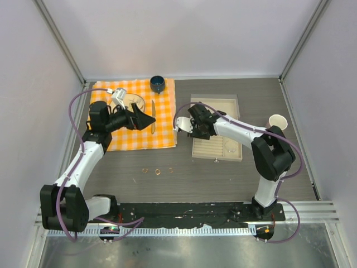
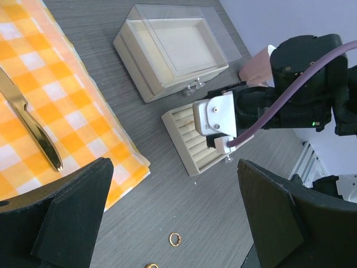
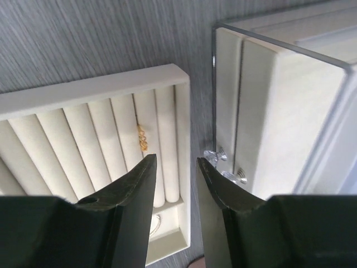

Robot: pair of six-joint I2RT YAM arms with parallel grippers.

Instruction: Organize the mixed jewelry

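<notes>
1. The left gripper (image 1: pixel 142 117) hovers over the orange-and-white checked cloth (image 1: pixel 164 137), close to a gold-coloured table knife (image 2: pixel 33 131). Its jaws are spread wide and carry nothing. It looks parked clear of the sorting so that the other arm has room.

2. Just past the cloth's near right corner, three tiny copper-coloured rings (image 1: pixel 158 171) lie in a loose row on the grey wood-grain table (image 1: pixel 223 178). They are well apart from both grippers. In the left wrist view one of them lies on the table beneath the gap between the wide jaws, but nothing touches it. These look like pieces yet to be sorted.

3. The right gripper (image 1: pixel 192 133) hangs above the far left corner of the beige ribbed ring tray (image 1: pixel 217 151). Its jaws are parted by a narrow gap with nothing between them.

4. A small gold chain-like piece (image 3: pixel 142 138) sits wedged in a groove between two of the tray's padded rolls. It lies just beyond the tip of one of the right gripper's fingers (image 3: pixel 139 184), outside the gap. The groove probably pinches it in place, so this piece looks sorted.

5. Just beside that end of the tray stands a beige box with a clear lid (image 3: pixel 279 111), which limits room on that side. Farther right stands a pink cup (image 1: pixel 277 121).
</notes>
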